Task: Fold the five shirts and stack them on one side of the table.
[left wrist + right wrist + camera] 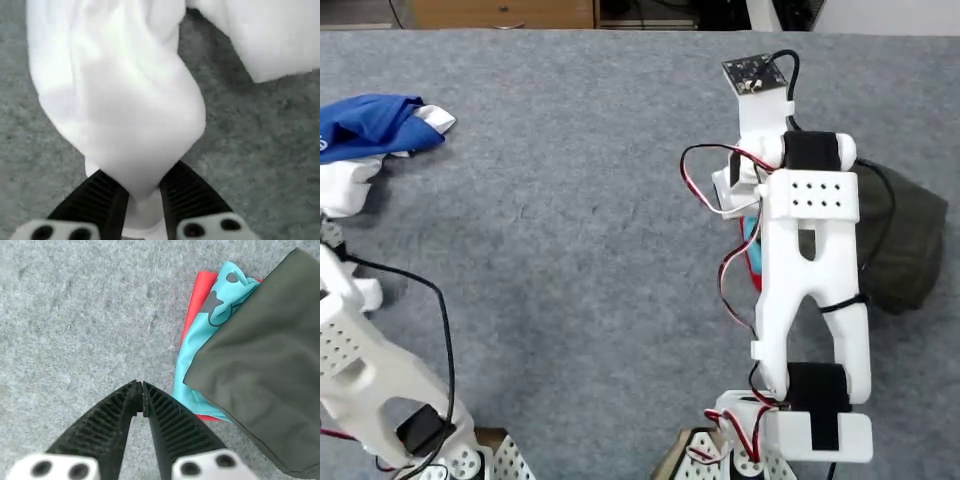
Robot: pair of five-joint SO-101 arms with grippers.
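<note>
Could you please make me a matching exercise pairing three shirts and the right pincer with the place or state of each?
Things:
1. white shirt
2. blue shirt
3. dark green shirt
4. right pincer

Places or states:
A. folded, on top of the turquoise shirt and red shirt
B. shut, empty, over bare table
C. gripped by the left pincer
D. crumpled, lying beside the white shirt

Pairs: 1-C, 2-D, 3-A, 4-B.

Claw (140, 391) (tips together) near shirt stack (260, 355)
</note>
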